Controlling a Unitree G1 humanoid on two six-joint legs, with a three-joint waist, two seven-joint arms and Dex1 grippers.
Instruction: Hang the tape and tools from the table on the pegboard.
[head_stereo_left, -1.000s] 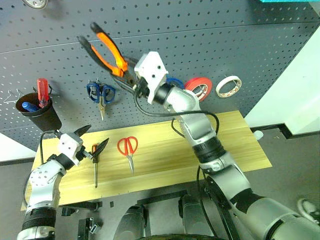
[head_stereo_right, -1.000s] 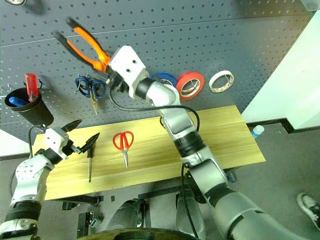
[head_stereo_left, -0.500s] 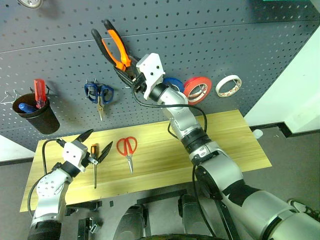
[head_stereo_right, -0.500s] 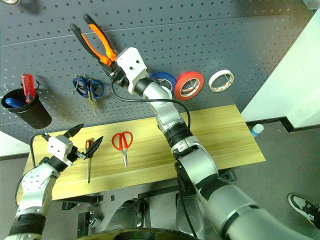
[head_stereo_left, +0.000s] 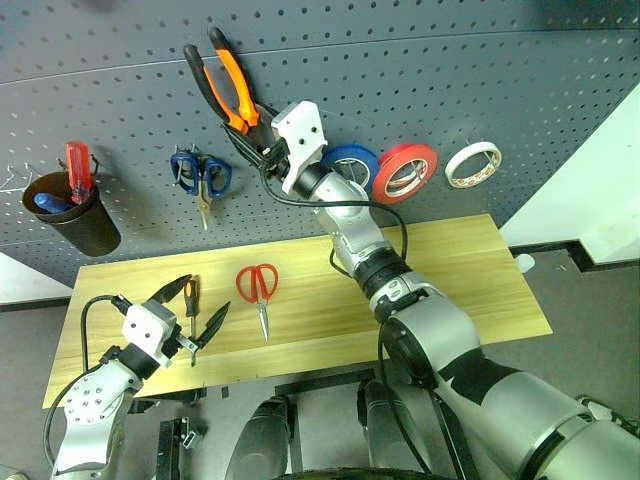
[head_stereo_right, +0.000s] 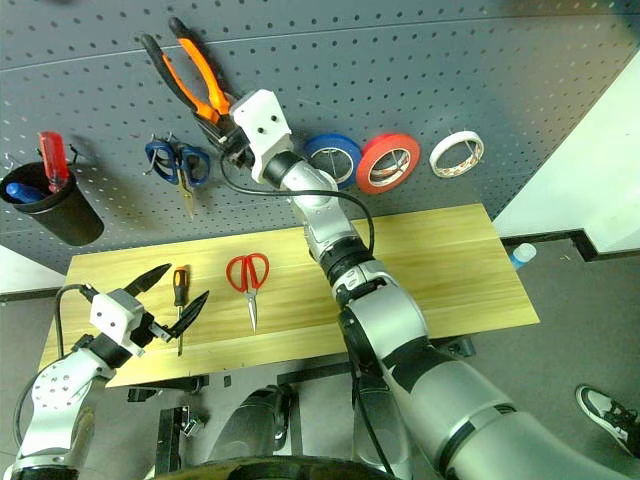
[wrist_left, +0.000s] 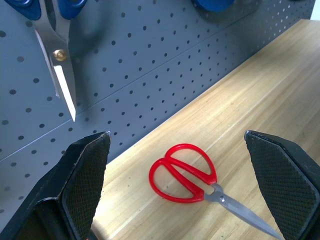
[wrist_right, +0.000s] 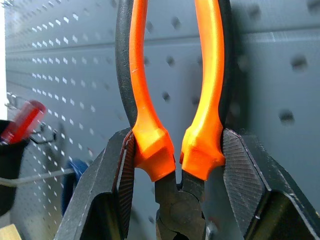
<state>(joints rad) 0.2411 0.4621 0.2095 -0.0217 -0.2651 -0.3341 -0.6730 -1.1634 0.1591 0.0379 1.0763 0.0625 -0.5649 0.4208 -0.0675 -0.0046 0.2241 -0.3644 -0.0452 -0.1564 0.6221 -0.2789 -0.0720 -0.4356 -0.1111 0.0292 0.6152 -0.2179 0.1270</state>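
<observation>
My right gripper (head_stereo_left: 252, 138) is shut on the pliers (head_stereo_left: 222, 82), pads clamped on the orange-and-black handles (wrist_right: 150, 150) just above the head. It holds them handles-up against the dark pegboard (head_stereo_left: 480, 70). My left gripper (head_stereo_left: 195, 308) stands open low over the table (head_stereo_left: 450, 270) near its front edge. In the left eye view the slim screwdriver (head_stereo_left: 190, 296) lies under the gap between its fingers. Red-handled scissors (wrist_left: 185, 172) lie ahead of it on the wood. The cream tape (head_stereo_left: 472, 163) hangs on the pegboard at the right.
A blue roll (head_stereo_left: 352, 160) and a red roll (head_stereo_left: 405, 172) hang beside the tape. Blue-handled scissors (head_stereo_left: 200, 176) hang left of the pliers. A black cup (head_stereo_left: 72, 218) with a red-handled screwdriver (head_stereo_left: 78, 170) hangs at far left.
My left gripper has drawn back toward the table's front edge, still open. My right arm has brought the pliers closer to the pegboard, handles turned more upright.
</observation>
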